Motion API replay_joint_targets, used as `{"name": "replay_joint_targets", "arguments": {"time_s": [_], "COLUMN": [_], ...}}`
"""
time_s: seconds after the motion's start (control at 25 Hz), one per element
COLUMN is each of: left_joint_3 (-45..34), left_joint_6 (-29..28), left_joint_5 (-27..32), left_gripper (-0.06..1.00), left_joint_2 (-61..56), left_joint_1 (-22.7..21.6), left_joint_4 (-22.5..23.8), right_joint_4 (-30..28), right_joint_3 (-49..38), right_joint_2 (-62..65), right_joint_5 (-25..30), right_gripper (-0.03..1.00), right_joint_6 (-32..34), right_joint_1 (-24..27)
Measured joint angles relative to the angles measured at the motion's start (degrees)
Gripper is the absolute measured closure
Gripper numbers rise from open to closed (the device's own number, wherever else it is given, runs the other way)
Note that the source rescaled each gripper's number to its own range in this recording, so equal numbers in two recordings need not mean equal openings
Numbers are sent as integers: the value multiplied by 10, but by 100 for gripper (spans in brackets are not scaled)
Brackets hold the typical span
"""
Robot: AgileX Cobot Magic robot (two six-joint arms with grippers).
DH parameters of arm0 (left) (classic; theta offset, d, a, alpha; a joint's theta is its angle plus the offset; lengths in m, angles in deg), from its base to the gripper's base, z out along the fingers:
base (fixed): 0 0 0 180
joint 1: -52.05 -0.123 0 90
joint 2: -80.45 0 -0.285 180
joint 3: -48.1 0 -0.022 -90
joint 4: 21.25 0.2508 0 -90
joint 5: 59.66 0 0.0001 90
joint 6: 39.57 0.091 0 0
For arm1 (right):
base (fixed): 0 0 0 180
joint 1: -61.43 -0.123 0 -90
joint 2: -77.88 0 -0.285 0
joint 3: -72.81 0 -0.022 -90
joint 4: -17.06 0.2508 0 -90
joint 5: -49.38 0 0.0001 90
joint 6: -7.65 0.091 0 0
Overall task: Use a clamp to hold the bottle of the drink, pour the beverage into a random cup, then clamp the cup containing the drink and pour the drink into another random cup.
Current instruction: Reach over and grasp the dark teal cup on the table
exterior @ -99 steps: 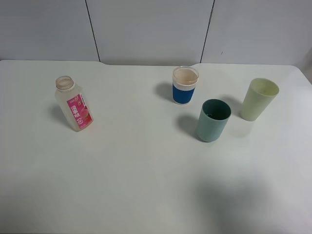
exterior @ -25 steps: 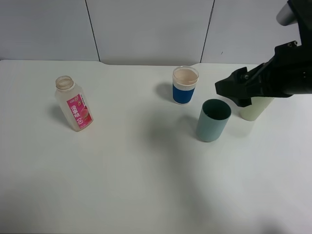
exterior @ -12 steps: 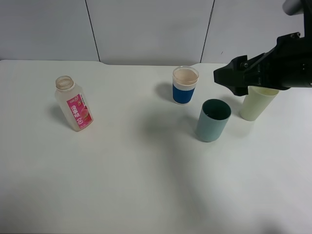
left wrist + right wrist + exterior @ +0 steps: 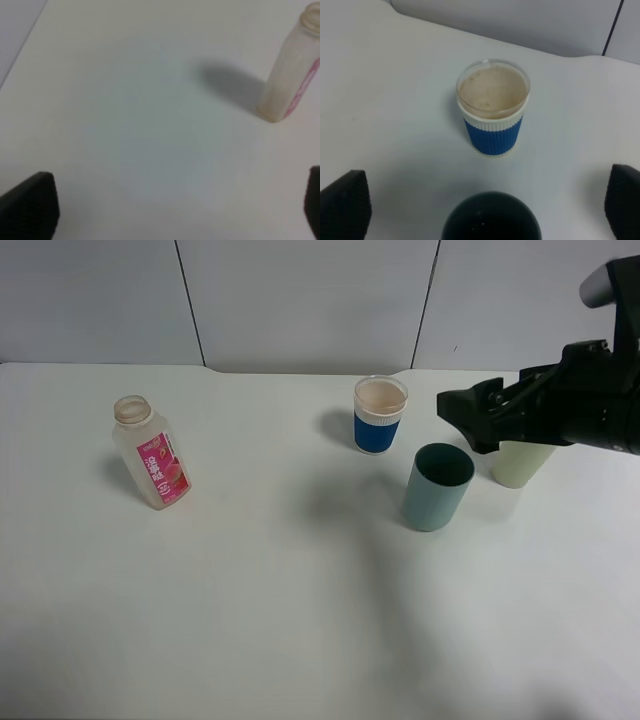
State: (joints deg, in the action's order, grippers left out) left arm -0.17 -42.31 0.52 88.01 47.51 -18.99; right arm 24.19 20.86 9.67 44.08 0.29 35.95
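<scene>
The right gripper [image 4: 462, 421], jaws spread and empty, hangs above the plain teal plastic tumbler [image 4: 436, 488], right of centre. Best to straddle it mid-wall, squeeze gently and keep it upright. The left gripper [image 4: 172, 210] gapes empty too.

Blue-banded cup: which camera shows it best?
The right wrist view: the blue-banded cup sits close and central, and you can look into its open top. The exterior high view shows it whole but small. The left wrist view misses it entirely.
</scene>
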Motion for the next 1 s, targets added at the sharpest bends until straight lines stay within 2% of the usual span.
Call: {"name": "replay_joint_targets", "arguments": {"time_s": [0.6, 0.84, 1.0], "left_joint_3": [0, 0, 0], "left_joint_6": [0, 0, 0], "left_joint_5": [0, 0, 0], "left_gripper": [-6, -6, -6], "left_joint_2": [0, 0, 0], "left_joint_1": [0, 0, 0], "left_joint_4": [0, 0, 0], "right_joint_4": [4, 32, 34], "right_joint_3": [-162, -198, -202], "right_joint_2": [-1, -33, -86], "right_joint_5": [-113, -125, -160], "right_gripper": [20, 20, 20], "right_joint_6": [35, 41, 42], "right_joint_1": [0, 0, 1]}}
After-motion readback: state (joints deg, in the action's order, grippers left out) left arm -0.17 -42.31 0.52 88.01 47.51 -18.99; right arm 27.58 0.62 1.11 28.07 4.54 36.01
